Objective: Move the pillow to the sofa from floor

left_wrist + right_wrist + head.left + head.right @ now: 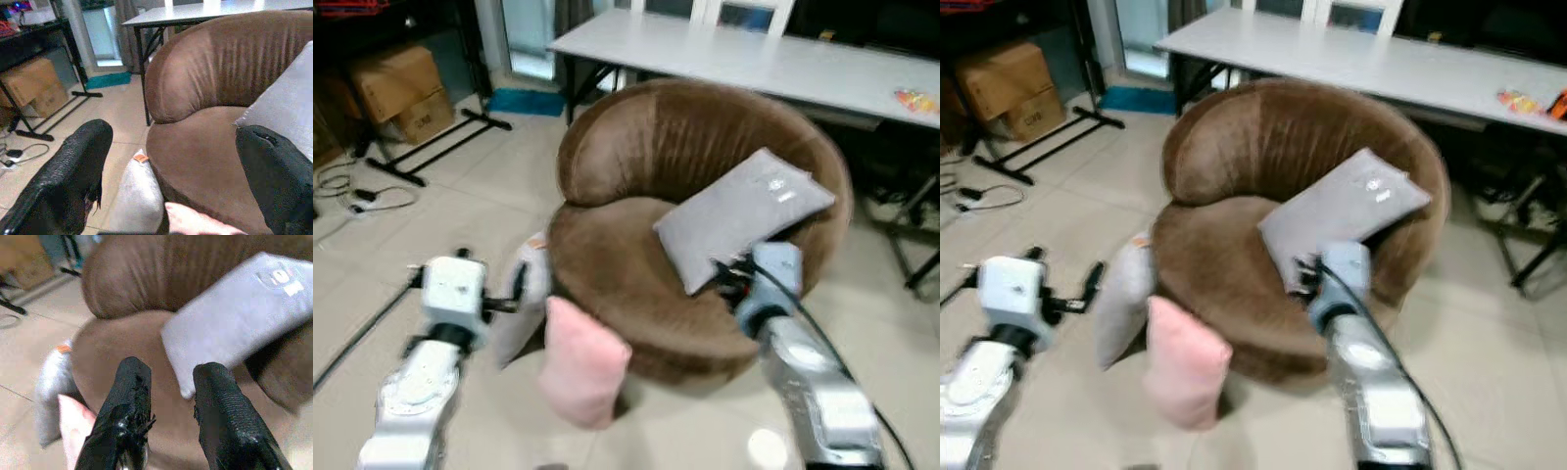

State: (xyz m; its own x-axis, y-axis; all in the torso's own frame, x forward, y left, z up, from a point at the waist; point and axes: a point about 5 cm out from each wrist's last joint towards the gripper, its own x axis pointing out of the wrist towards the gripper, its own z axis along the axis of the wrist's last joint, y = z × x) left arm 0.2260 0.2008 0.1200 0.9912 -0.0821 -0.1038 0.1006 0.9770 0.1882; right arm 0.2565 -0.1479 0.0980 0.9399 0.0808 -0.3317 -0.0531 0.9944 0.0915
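The right gripper (1304, 272) is mostly hidden behind its own wrist in the head views. The grey pillow (522, 305) on the floor is partly covered by the pink pillow (582, 360). The tabletop (773, 61) runs off the right edge.

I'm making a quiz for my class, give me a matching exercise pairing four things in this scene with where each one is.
Things:
1. grey pillow
2. pink pillow
3. boxes
4. right claw

Places:
A. on the floor, leaning on the sofa's front
B. over the sofa seat, by the grey pillow's lower corner
C. on the floor at far left
D. on the sofa, against its backrest

Pairs: 1-D, 2-A, 3-C, 4-B
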